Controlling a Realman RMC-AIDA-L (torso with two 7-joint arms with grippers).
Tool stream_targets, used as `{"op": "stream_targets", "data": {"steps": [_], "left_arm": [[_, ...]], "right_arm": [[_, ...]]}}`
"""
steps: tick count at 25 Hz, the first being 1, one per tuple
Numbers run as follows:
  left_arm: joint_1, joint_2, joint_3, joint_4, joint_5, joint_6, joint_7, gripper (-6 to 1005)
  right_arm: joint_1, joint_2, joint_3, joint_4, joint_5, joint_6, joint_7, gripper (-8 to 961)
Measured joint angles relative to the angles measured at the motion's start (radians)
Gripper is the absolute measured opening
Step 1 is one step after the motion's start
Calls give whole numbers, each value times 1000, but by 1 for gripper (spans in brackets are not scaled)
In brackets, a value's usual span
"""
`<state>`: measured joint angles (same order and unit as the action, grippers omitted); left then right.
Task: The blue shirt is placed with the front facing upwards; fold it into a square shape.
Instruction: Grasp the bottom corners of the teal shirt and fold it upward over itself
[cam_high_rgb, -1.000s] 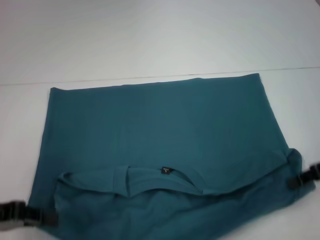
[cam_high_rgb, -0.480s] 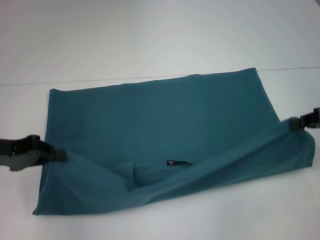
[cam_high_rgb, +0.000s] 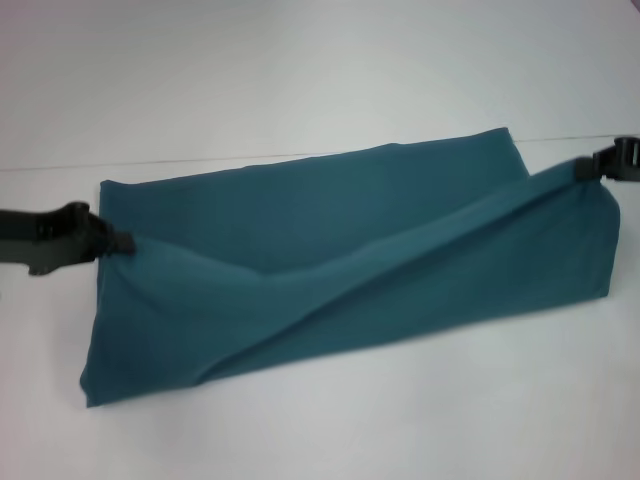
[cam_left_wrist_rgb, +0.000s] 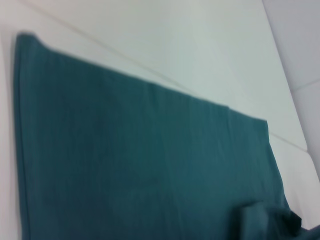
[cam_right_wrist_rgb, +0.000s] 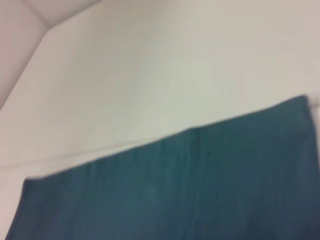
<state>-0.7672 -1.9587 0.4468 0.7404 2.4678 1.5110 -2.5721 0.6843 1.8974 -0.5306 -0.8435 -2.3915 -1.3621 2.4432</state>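
The blue shirt (cam_high_rgb: 330, 260) lies across the white table, its near part lifted and carried over the far part in a loose fold. No print, collar or label shows. My left gripper (cam_high_rgb: 122, 241) is shut on the shirt's left edge, held above the table. My right gripper (cam_high_rgb: 583, 170) is shut on the shirt's right edge, higher and farther back. The cloth sags between them. The flat part of the shirt also shows in the left wrist view (cam_left_wrist_rgb: 125, 160) and in the right wrist view (cam_right_wrist_rgb: 190, 190).
The white table (cam_high_rgb: 300, 80) stretches behind the shirt, with a thin seam line (cam_high_rgb: 250, 157) running across it just past the shirt's far edge. Bare white surface (cam_high_rgb: 400, 420) lies in front of the shirt.
Both grippers have moved away from me and upward, pulling the near part of the shirt over the far part. The collar and its black label have gone out of sight under the fold.
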Motion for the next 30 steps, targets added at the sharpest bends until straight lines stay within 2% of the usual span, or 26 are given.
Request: {"op": "stream_targets", "data": {"steps": [7, 9, 10, 11, 14, 21, 30], "left_arm": [[-44, -3, 38, -48, -3, -182, 4, 24], [-54, -10, 59, -74, -4, -248, 6, 24], [-59, -13, 69, -85, -4, -278, 6, 24], [-62, -17, 79, -92, -4, -303, 7, 24], [-69, -34, 106, -99, -4, -373, 5, 24], [-74, -62, 120, -99, -4, -475, 3, 24], [-77, -66, 113, -92, -33, -501, -4, 24]], "right_arm": [[25, 16, -70, 60, 0, 179, 10, 38], [37, 30, -112, 97, -6, 262, 6, 39], [37, 30, -112, 97, -6, 262, 6, 39], [43, 43, -143, 117, -15, 324, 5, 39], [47, 53, -163, 126, -25, 379, 8, 39], [51, 79, -190, 133, -37, 514, 9, 39], [67, 93, -191, 139, -34, 571, 32, 38]]}}
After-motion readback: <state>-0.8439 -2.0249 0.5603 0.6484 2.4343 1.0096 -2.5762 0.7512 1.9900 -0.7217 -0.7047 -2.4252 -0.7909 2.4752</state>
